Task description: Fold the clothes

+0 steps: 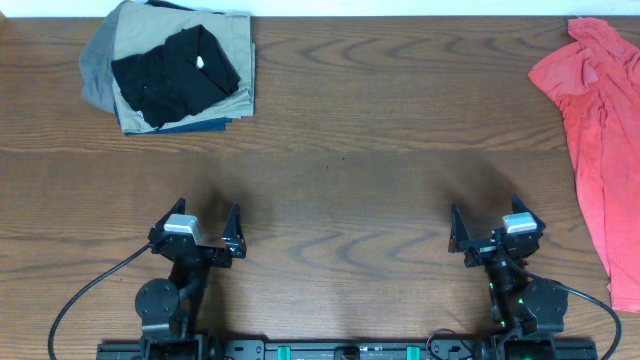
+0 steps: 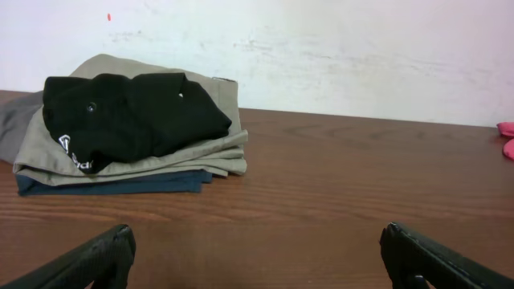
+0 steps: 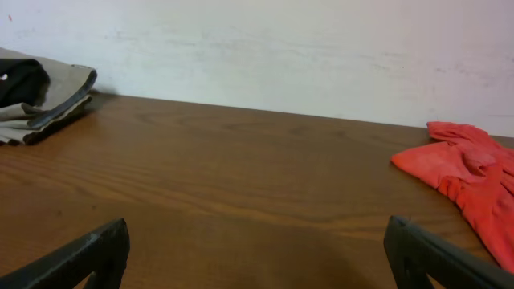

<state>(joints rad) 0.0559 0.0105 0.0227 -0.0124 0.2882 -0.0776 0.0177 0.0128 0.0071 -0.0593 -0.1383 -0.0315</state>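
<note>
The coral-red T-shirt point(image 1: 598, 150) lies rumpled and unfolded along the right edge of the wooden table point(image 1: 350, 150), well apart from both arms, so the folding looks wholly undone. The left gripper point(image 1: 207, 218) and the right gripper point(image 1: 485, 218) sit at the near edge, each with jaws wide apart on nothing. There is one T-shirt to fold, and one far-left pile of four folded garments point(image 1: 175, 70): black, khaki, navy, grey.

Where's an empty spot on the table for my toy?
The wide middle of the table is bare, between the pile of folded clothes and the red T-shirt, down to the left gripper and right gripper. The far left corner and right edge are crowded.
</note>
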